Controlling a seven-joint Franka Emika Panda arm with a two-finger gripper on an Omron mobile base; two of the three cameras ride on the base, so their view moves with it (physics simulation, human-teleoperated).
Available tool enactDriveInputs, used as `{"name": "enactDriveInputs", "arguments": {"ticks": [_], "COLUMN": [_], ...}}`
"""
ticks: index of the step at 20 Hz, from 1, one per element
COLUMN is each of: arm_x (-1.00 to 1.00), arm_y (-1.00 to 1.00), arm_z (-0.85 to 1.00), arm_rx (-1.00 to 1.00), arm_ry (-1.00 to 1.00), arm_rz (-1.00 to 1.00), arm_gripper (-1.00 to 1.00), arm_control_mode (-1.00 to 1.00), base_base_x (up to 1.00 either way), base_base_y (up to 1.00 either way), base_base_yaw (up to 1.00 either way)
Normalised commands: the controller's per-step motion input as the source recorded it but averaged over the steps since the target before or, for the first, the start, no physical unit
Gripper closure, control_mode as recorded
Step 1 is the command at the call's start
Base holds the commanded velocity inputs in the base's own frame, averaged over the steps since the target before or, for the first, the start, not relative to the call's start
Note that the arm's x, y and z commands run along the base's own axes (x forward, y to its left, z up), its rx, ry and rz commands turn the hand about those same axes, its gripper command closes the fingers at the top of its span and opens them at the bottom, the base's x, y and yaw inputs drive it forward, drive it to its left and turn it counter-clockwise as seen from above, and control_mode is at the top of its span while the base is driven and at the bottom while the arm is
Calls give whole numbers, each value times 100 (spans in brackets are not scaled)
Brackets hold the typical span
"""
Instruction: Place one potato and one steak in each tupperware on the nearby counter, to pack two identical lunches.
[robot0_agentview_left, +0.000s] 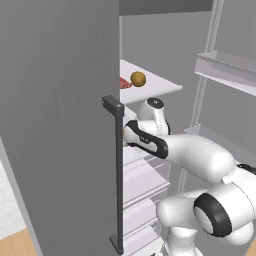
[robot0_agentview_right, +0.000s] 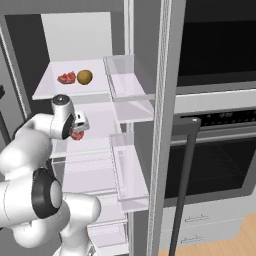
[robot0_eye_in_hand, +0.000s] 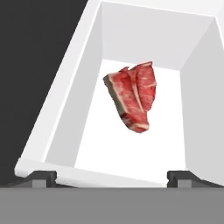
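Note:
A red-pink steak (robot0_eye_in_hand: 133, 98) lies on a white fridge shelf (robot0_eye_in_hand: 162, 153), straight ahead of my gripper (robot0_eye_in_hand: 112, 177). The gripper is open, its fingertips (robot0_eye_in_hand: 43, 177) wide apart and short of the meat, with nothing between them. In the right base view the gripper (robot0_agentview_right: 80, 126) reaches in over this middle shelf, with the steak (robot0_agentview_right: 77, 135) just under it. One shelf up, a golden-brown potato (robot0_agentview_right: 84, 76) rests beside a second steak (robot0_agentview_right: 67, 78). From the left, the same potato (robot0_agentview_left: 138, 78) and steak (robot0_agentview_left: 124, 82) show above my arm. The tupperware and the counter are out of view.
The open grey fridge door (robot0_agentview_left: 60, 125) with its dark vertical handle (robot0_agentview_left: 119, 175) stands close on my left. The other door's clear bins (robot0_agentview_right: 127, 80) jut out on the right. Drawers (robot0_agentview_right: 100, 170) fill the fridge's lower part. A black oven (robot0_agentview_right: 215, 150) lies further right.

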Motion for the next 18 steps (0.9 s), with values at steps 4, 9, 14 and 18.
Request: {"name": "enactDriveInputs", "arguments": {"ticks": [4, 9, 14, 18], "arm_x": [36, 27, 9, 10], "arm_y": [5, 0, 11, 6], "arm_z": [-20, -26, -32, -15], "arm_rx": [0, 0, -2, 0], "arm_ry": [2, 1, 0, 0], "arm_rz": [0, 0, 0, 0], "arm_gripper": [-100, -100, -100, -100], "arm_control_mode": [-100, -100, -100, -100], "base_base_x": [0, 0, 0, 0], "base_base_y": [0, 0, 0, 0], "base_base_yaw": [0, 0, 0, 0]}}
